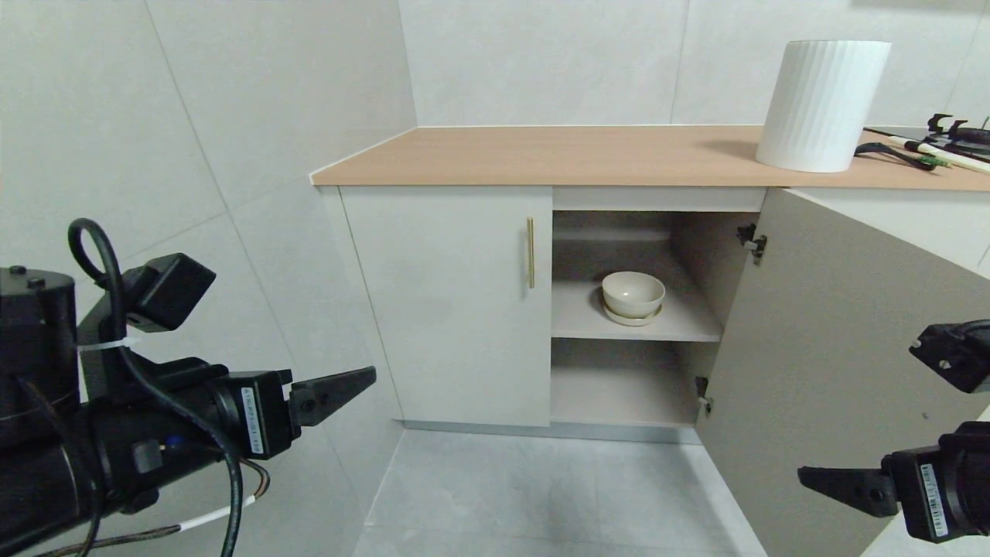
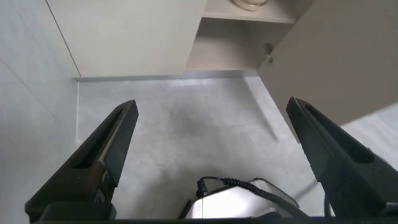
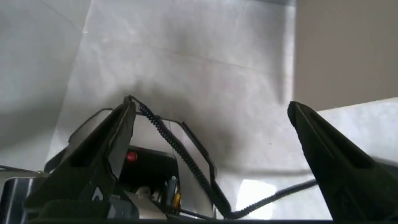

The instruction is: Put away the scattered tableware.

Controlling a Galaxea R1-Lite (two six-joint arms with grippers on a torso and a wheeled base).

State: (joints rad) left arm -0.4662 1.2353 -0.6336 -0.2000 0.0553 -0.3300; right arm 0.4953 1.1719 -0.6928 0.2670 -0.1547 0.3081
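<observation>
Left gripper (image 2: 211, 106) low, fingers (image 2: 106, 149) apart

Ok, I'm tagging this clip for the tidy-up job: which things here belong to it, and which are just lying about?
Job: bowl; plate under it; shelf holding both; open cabinet door.
Lying about: white ribbed container on the countertop; thin items beside it, too small to identify.
</observation>
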